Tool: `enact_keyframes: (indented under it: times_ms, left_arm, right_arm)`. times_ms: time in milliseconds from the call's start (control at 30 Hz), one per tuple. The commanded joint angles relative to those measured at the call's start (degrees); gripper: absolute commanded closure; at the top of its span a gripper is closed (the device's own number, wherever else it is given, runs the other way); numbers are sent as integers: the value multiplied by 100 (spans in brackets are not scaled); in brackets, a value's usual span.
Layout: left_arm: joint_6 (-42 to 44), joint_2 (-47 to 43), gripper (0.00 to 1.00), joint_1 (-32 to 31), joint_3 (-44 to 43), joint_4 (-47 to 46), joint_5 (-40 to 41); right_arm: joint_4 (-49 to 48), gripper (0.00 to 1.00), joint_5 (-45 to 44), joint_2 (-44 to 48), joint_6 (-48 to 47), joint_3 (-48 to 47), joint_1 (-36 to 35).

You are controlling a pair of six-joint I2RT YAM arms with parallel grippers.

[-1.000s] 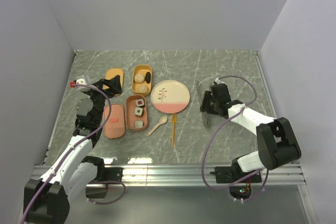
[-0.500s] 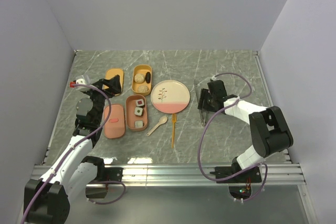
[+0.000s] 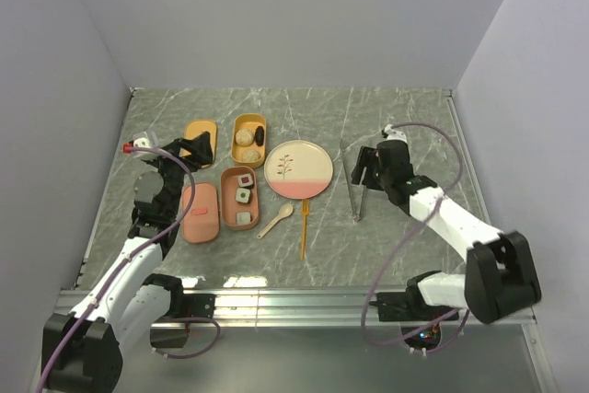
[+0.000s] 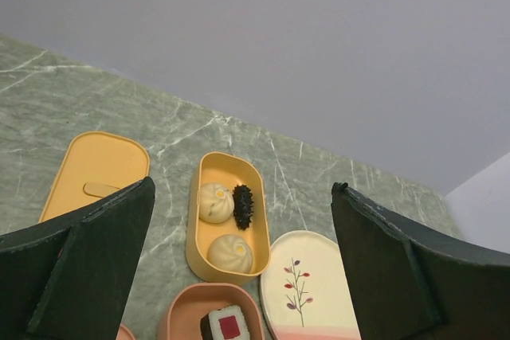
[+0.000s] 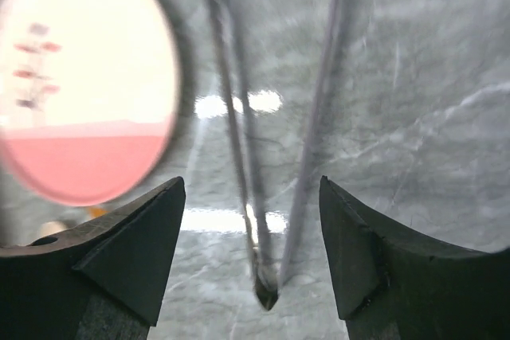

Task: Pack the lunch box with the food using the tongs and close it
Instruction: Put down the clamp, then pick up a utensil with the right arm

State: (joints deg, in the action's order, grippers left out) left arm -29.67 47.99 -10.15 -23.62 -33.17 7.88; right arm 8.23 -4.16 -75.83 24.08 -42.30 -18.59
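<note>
Here, at the left of the grey marbled bench (image 3: 414,117), the left fingers (image 4: 88,252) hang spread wide and empty above a yellow lid (image 3: 200,132). Just right of that lid stands a yellow tray (image 4: 194,228) holding two beige buns (image 4: 215,201) and a dark brown piece (image 4: 242,206), which lies against the farther bun. Nearer the arms, a pink lid (image 3: 200,213) lies beside a pink tray (image 3: 224,200) with three sushi rolls (image 3: 243,196) in a row. A cream-and-pink plate (image 3: 299,167) sits to the right of both trays, bare of food. A beige spoon (image 3: 274,222) and an orange fork (image 3: 303,232) lie at its near edge. Further right, the tongs (image 5: 231,117) lie flat on the bench, their two thin arms fanning away from the joined end. The right fingers (image 5: 119,252) stand apart on either side of that joined end, clamped on nothing.
</note>
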Motion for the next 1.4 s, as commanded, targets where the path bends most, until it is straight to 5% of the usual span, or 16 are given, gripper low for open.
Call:
enact_keyframes:
  times_ms: [0,167,400,1367]
  left_arm:
    - [5,70,1,31,6,-234,-32]
    - [14,185,1,31,-64,-190,-67]
    - [14,132,1,31,-47,-146,-58]
    - [23,343,0,31,-152,-93,-146]
  right_arm:
    - [-181,25,-199,848,-148,152,-180]
    - [-365,34,-373,1176,44,240,-1196]
    - [-796,43,-638,449,633,328,-2341]
    - [-446,59,-629,-1715,1178,-489,-3327]
